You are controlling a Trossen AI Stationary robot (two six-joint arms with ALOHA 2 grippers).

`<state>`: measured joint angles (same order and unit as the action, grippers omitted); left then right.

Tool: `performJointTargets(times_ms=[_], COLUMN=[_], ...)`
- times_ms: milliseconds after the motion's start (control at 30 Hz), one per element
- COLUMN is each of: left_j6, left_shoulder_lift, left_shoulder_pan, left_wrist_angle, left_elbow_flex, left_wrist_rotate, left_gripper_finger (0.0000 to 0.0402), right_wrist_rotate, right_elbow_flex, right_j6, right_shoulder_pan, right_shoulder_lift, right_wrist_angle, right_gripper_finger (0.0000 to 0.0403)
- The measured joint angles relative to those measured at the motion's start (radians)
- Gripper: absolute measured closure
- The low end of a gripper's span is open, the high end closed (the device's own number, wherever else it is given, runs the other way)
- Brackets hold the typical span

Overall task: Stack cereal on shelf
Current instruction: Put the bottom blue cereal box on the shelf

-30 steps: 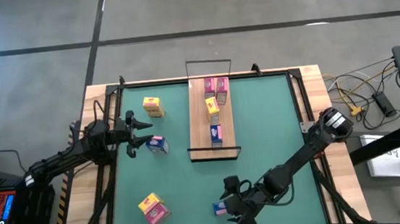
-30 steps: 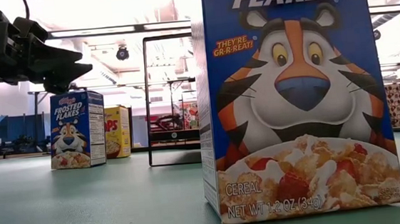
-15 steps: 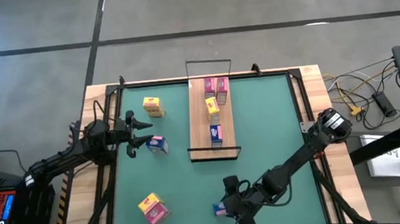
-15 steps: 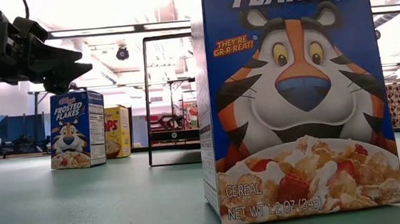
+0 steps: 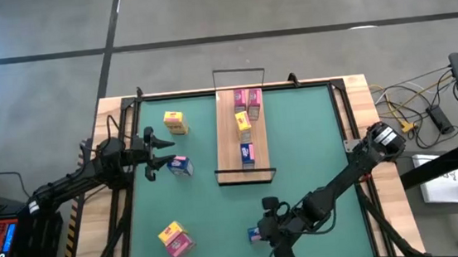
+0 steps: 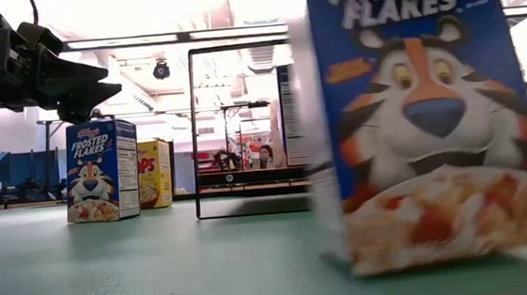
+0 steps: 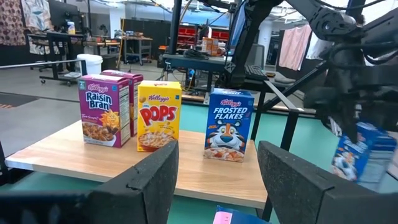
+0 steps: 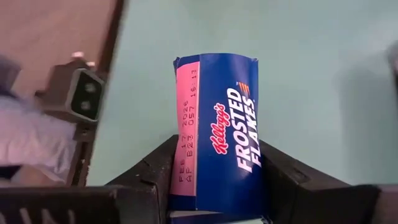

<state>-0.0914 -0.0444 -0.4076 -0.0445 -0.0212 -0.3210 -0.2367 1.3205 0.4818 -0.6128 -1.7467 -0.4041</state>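
The light-wood shelf [image 5: 247, 170] lies on the green table with several small cereal boxes [image 5: 245, 125] standing on it. Loose boxes rest on the table: a yellow one [image 5: 175, 122], a blue and pink one [image 5: 181, 166] and a yellow and pink pair [image 5: 175, 239]. My right gripper [image 5: 261, 230] is near the table's near edge, shut on a blue Frosted Flakes box [image 6: 431, 125]. My left gripper [image 5: 163, 151] is open and empty, just left of the blue and pink box. My right gripper pinches the Frosted Flakes box near its top end [image 8: 214, 124] between its two fingers [image 8: 155, 171], one on each broad face. The fingers come from above, pointing down. The box stays upright; whether its bottom is on the table, I cannot tell.
A black wire rail [image 5: 238, 71] stands at the shelf's far end and another [image 5: 246, 177] at its near end. Wooden borders and black frame bars [image 5: 130, 187] run along the table's sides. Open green surface lies right of the shelf [image 5: 305, 138].
My right gripper has gone a little toward the table's right edge with the Frosted Flakes box, which stays upright and has shifted right in the low view.
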Motion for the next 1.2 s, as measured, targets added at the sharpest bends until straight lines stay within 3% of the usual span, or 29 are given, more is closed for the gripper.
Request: performJointTargets(times_ms=[133,667,1200], left_j6=[0.0,0.0,0.0], left_shoulder_lift=[0.0,0.0,0.0], left_shoulder_pan=[0.0,0.0,0.0], left_wrist_angle=[0.0,0.0,0.0], left_elbow_flex=[0.0,0.0,0.0], left_wrist_rotate=[0.0,0.0,0.0], left_gripper_finger=[0.0198,0.0198,0.0198], right_wrist_rotate=[-0.077,-0.155,-0.193], right_elbow_flex=[-0.001,-0.001,-0.098], right_j6=[0.148,0.809,1.216], right_shoulder_pan=[0.0,-0.002,-0.002], right_shoulder_lift=[0.041,0.172,0.317], right_wrist_angle=[-0.123,-0.692,-0.97], right_gripper_finger=[0.0251,0.0251,0.025])
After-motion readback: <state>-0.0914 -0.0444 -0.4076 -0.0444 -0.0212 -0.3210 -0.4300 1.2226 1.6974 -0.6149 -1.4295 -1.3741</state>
